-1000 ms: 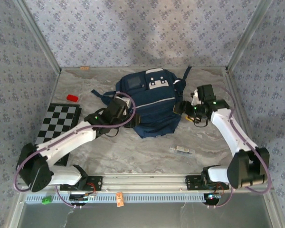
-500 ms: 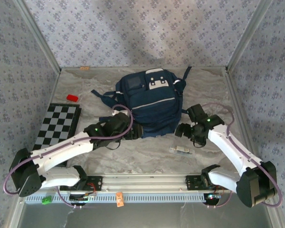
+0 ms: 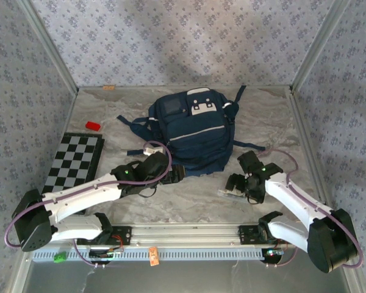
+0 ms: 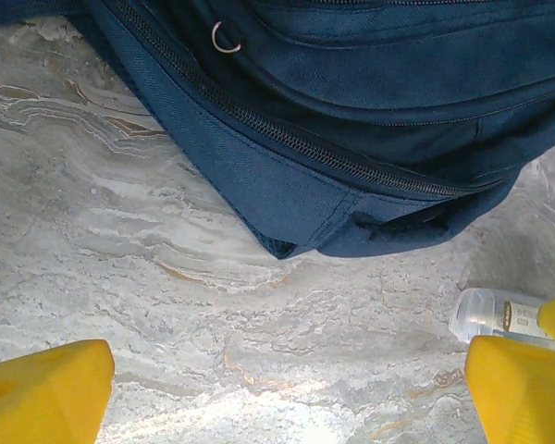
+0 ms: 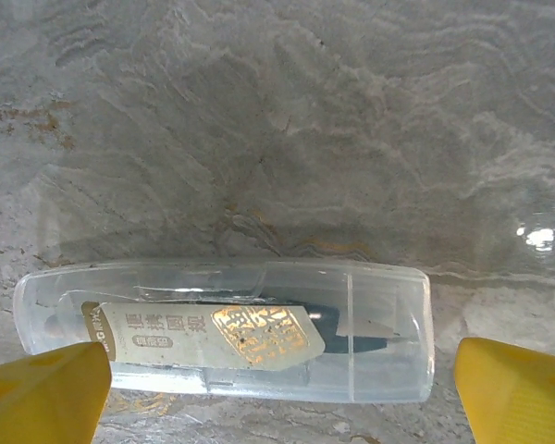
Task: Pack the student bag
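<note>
One student bag [image 3: 195, 131], zip closed; one clear case [image 5: 227, 328] holding a dark pen-like item. Left gripper [image 4: 282, 393] and right gripper [image 5: 277, 393] both wide, empty.

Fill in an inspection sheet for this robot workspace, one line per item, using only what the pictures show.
Surface: grey marble-patterned tabletop, no spills seen.
Job's things: large navy-blue fabric backpack lying flat mid-table, front up; the zip in the left wrist view looks closed; clear plastic case with a gold-printed label.
Clutter: black-and-white chequered board; small red block.
Grippers: left gripper open, by the backpack's near edge; right gripper open over the clear case.
Cables: purple cables looped along both arms.
Surroundings: floral-patterned walls, metal frame posts.
</note>
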